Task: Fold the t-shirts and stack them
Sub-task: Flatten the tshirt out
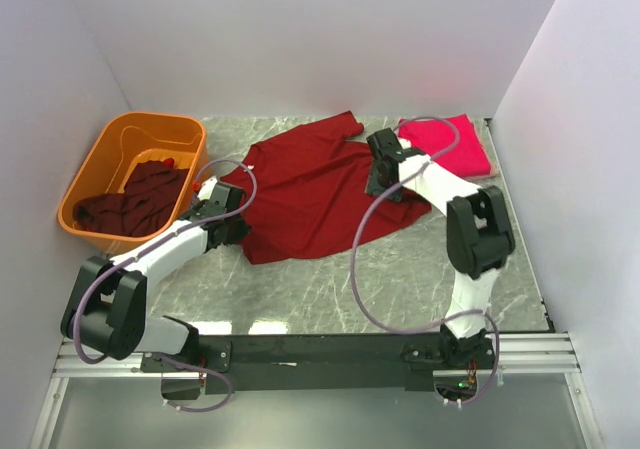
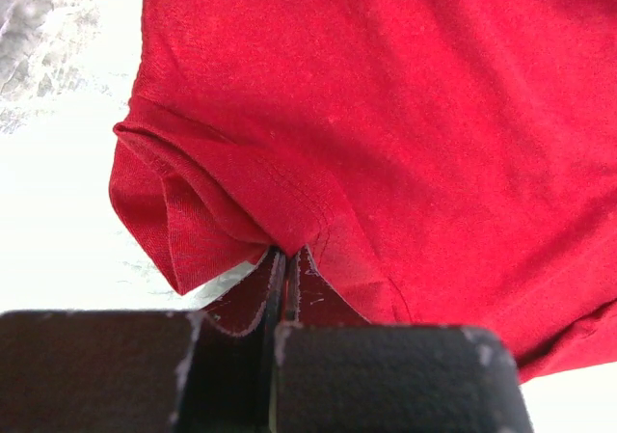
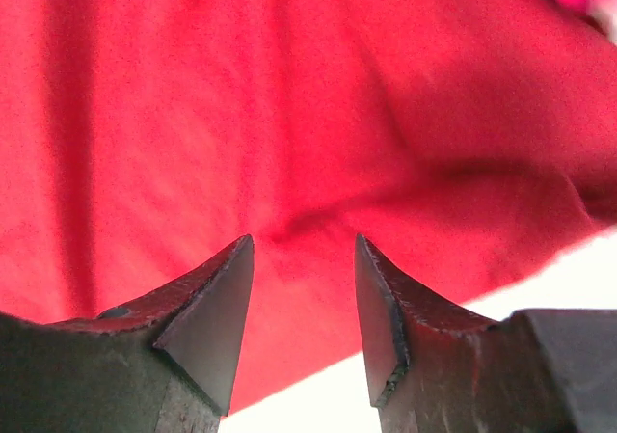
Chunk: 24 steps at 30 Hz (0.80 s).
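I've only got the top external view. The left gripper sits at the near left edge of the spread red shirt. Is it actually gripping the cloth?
Observer: Yes. The left wrist view shows the left gripper shut on a fold of the spread shirt, beside what looks like a sleeve opening.
Operator: And the right one?
Observer: The right gripper is open, with shirt cloth behind the fingers and nothing pinched.
Operator: Is an edge close?
Observer: Yes, the cloth's edge crosses between its fingers, with pale table beyond.
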Available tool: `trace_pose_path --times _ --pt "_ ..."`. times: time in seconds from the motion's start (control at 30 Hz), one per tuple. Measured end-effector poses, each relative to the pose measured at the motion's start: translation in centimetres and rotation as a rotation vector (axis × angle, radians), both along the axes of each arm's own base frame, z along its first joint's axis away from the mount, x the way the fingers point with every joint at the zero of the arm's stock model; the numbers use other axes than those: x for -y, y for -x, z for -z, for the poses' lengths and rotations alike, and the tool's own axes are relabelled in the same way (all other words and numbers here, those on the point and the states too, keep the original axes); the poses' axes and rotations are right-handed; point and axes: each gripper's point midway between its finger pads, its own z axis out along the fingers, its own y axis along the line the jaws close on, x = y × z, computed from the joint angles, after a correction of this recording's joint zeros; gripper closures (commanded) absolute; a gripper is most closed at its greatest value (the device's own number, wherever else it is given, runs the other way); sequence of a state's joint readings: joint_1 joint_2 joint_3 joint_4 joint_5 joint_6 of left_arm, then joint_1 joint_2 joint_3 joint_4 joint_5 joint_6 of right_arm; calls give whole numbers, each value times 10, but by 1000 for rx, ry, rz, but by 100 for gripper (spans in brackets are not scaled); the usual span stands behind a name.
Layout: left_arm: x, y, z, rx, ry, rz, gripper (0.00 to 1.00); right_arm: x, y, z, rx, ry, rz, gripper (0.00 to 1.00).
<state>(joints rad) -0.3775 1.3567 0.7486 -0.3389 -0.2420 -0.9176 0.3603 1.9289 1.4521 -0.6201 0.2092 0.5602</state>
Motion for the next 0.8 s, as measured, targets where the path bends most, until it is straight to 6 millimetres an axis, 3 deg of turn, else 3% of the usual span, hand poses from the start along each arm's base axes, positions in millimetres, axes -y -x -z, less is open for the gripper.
trace_pose_path --times 0.2,0.37,0.47,0.8 --pt "0 0 0 -1 2 1 99 23 43 -20 29 -1 16 47" --pt "1 -1 0 1 6 3 99 42 66 -3 -7 -24 31 48" --pt "2 -1 0 4 8 3 99 48 71 11 -37 -27 30 50" --pt "0 1 2 3 7 -2 99 47 59 34 -62 -27 34 56"
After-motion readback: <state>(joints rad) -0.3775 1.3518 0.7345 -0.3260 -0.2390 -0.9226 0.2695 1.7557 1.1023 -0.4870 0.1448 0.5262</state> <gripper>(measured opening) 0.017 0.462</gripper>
